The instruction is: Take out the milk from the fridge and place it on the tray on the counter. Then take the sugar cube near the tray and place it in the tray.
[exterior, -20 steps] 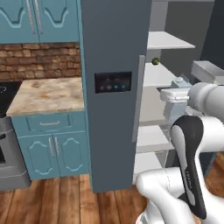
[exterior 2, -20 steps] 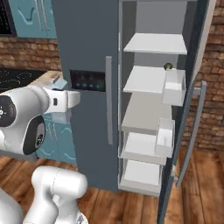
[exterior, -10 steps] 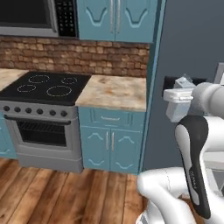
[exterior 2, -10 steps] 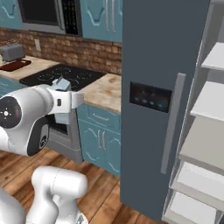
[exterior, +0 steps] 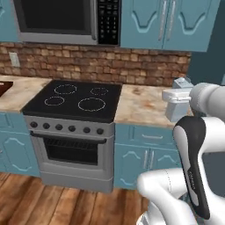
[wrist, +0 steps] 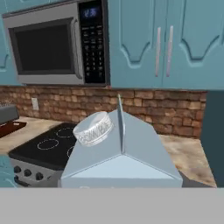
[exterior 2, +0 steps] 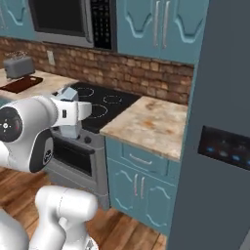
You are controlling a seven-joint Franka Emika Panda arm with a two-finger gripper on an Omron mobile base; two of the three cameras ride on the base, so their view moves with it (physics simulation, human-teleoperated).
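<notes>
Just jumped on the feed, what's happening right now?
The gripper is carrying the milk, its jaws closed on the carton's sides. The arm is facing the stove, with the fridge off at the right edge of the right base view. The tray lies on the counter beyond the stove, beside the toaster; the milk is not on it yet.

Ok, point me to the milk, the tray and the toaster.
milk [wrist: 127,153]: hand view, on the slanted gable top beside the cap.
tray [exterior 2: 22,84]: right base view, on the board's dark top face.
toaster [exterior 2: 18,66]: right base view, on its grey side.
</notes>
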